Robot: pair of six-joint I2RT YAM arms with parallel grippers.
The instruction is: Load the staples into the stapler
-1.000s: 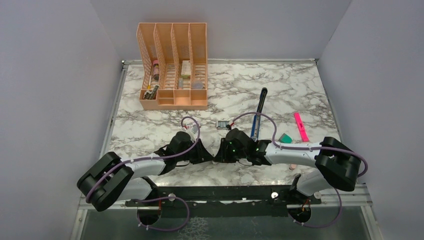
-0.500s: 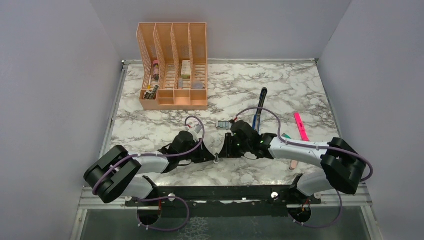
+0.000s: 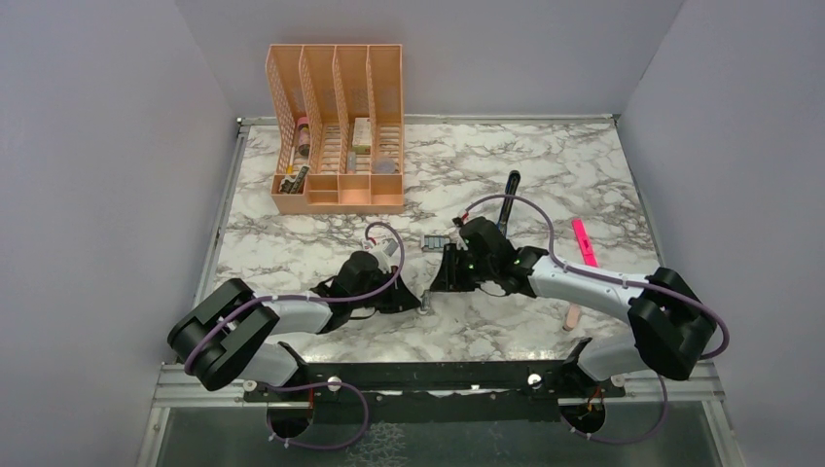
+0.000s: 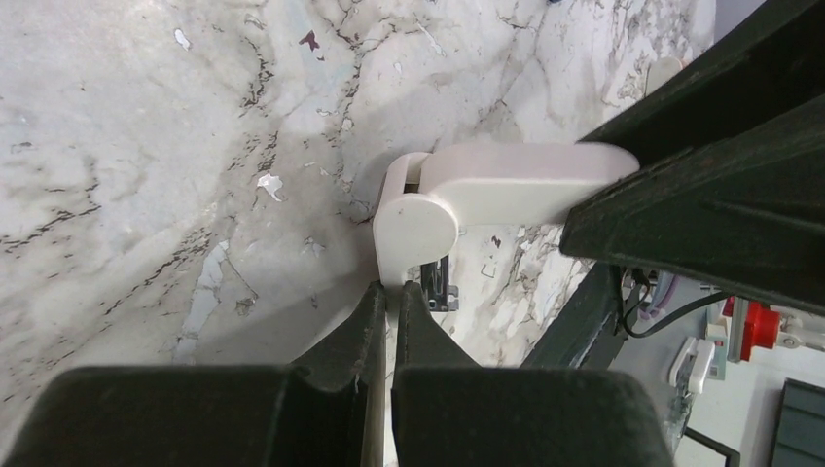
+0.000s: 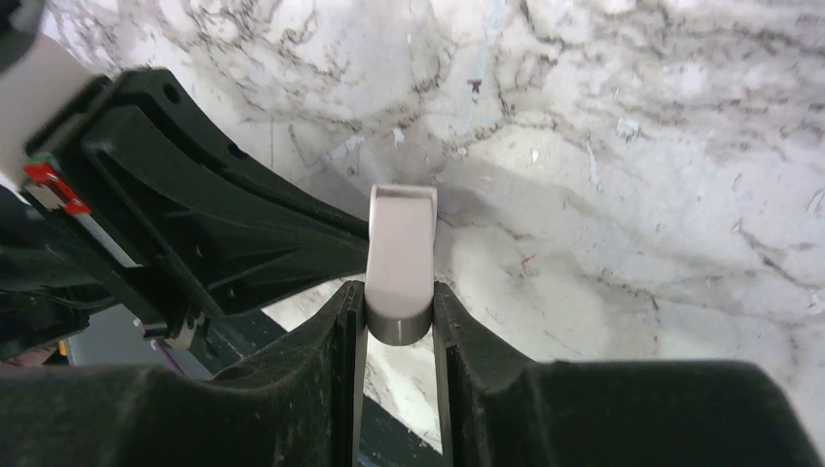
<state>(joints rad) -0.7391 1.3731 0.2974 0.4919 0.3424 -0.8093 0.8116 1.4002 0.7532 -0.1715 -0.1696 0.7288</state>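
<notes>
No legible lettering in any view — labels in the orange organizer (image 3: 338,202) too small, too blurred

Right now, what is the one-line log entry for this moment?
left hand: shut, tips at white piece | right hand: gripping white piece | stapler: the white piece, held by both hands

Marble table (image 3: 545,165): white top, grey veining, thin pale metal frame round its edge.
Back wall (image 3: 438,49) stands at table's far edge. Left wall (image 3: 97,195) and right wall (image 3: 739,195) flank table's sides. All three plain, matte, pale lavender-grey.
Peach slotted organizer (image 3: 336,199) on table's far-left part, near back wall.
Dark metal rail (image 3: 438,375) along table's near edge; dull grey floor (image 3: 457,438) below it.
Light soft, even, from above; only faint shadows on table.
</notes>
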